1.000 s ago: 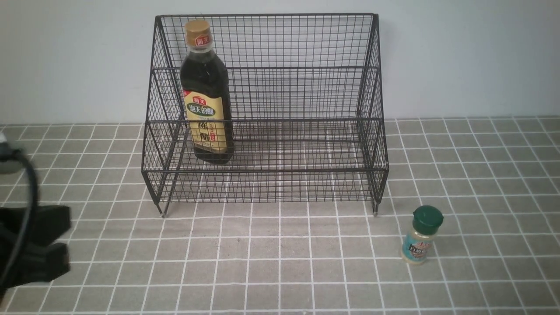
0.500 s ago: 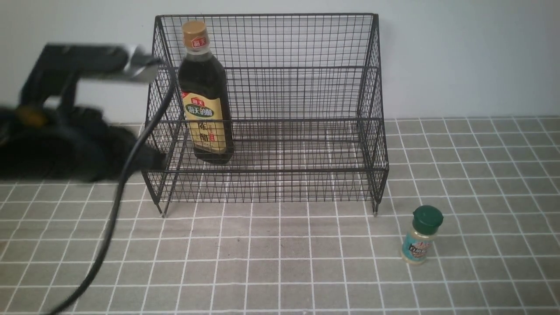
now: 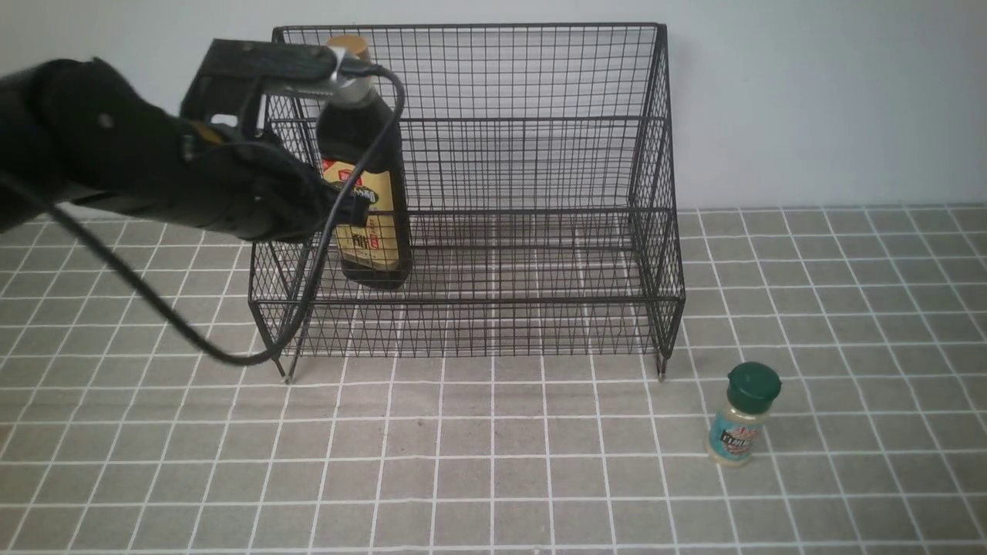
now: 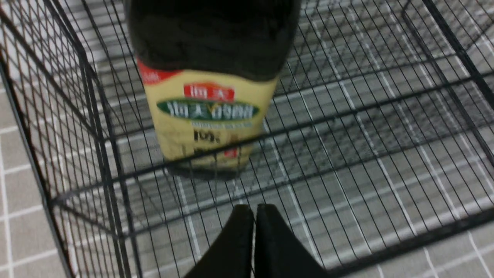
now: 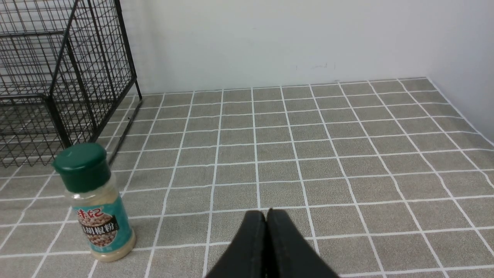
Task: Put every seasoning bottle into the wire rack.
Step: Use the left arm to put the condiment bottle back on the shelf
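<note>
The tall dark bottle (image 3: 379, 239) with the yellow label stands upright inside the wire rack (image 3: 540, 154), near its left end. The left wrist view shows this bottle (image 4: 208, 112) close up behind the rack's wires (image 4: 386, 116). My left gripper (image 3: 351, 210) hovers at the rack's left front, just before the bottle; it (image 4: 254, 210) is shut and holds nothing. The small green-capped shaker (image 3: 742, 415) stands on the tiles, right of the rack's front right leg. My right gripper (image 5: 266, 214) is shut and empty, low over the tiles beside the shaker (image 5: 96, 204).
The left arm's black cable (image 3: 231, 358) hangs in a loop above the tiles before the rack's left leg. A pale wall runs right behind the rack. In the right wrist view, the rack's corner (image 5: 58, 77) is behind the shaker, and a side wall (image 5: 471, 58) bounds the tiles.
My left arm has swung up from the lower left edge to the rack's left front, now covering part of the tall bottle. The bottles and rack stay put.
</note>
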{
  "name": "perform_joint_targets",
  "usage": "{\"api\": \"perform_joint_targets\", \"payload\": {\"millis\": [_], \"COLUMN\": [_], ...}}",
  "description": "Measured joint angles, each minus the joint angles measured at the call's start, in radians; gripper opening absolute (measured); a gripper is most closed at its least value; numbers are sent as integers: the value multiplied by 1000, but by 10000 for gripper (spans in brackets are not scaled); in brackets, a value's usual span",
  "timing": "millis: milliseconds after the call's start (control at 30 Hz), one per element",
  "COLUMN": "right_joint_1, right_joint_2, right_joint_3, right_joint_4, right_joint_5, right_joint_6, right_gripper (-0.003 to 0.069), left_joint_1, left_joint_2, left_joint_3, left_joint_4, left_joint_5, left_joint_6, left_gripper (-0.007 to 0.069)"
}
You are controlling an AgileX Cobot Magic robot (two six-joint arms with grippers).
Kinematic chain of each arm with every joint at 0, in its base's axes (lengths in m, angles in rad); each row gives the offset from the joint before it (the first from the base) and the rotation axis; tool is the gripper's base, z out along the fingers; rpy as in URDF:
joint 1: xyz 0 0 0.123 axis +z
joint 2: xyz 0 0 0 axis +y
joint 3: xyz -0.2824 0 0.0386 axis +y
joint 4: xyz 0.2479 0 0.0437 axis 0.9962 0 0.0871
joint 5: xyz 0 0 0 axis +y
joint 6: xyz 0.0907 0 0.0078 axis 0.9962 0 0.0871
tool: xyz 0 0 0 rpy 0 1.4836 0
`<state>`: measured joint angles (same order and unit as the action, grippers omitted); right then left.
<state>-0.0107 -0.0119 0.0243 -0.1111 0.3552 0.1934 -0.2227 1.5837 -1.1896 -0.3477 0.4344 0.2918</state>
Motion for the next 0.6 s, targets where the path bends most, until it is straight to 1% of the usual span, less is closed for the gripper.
{"api": "perform_joint_targets", "payload": {"millis": [267,600], "right_joint_1": [0,0], "right_joint_2": [0,0], "right_joint_3": [0,0], "right_joint_4": [0,0], "right_joint_5": [0,0], "right_joint_6": [0,0], "right_gripper": [-14,-14], "left_joint_1": [0,0], "left_joint_2": [65,115], "left_joint_3": [-9,-28], "left_joint_4": [-28,-69], "left_joint_5": [-96,-134], "left_joint_6": [6,8], "left_gripper": [-7,-7]}}
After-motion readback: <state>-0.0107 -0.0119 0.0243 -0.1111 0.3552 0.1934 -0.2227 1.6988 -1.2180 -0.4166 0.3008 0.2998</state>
